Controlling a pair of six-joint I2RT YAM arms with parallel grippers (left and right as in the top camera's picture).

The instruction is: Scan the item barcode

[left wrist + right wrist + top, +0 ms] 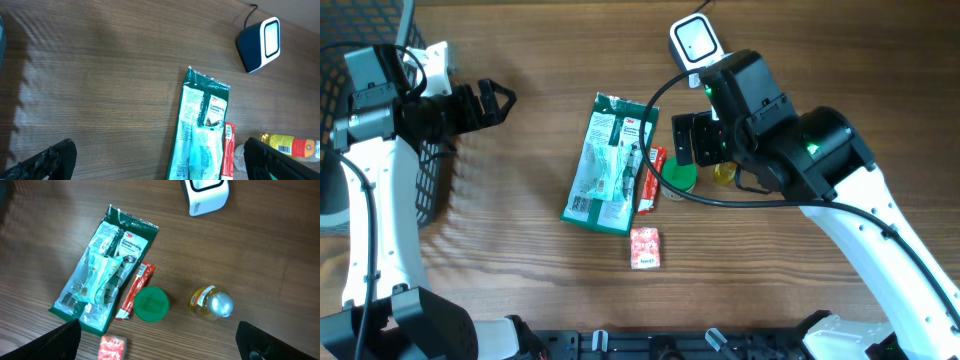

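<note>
Several items lie mid-table: a green and white packet, a red stick pack, a green-lidded tub, a small yellow bottle and a little red box. The barcode scanner, dark with a white face, stands at the back. My left gripper hovers open, well left of the packet, and holds nothing. My right gripper hangs open above the tub and the bottle, also with nothing in it. The scanner is at the top of the right wrist view.
A grey-blue mesh basket stands at the table's left edge, under my left arm. Bare wood lies between the basket and the packet, and in front of the red box. The scanner's cable runs off the back edge.
</note>
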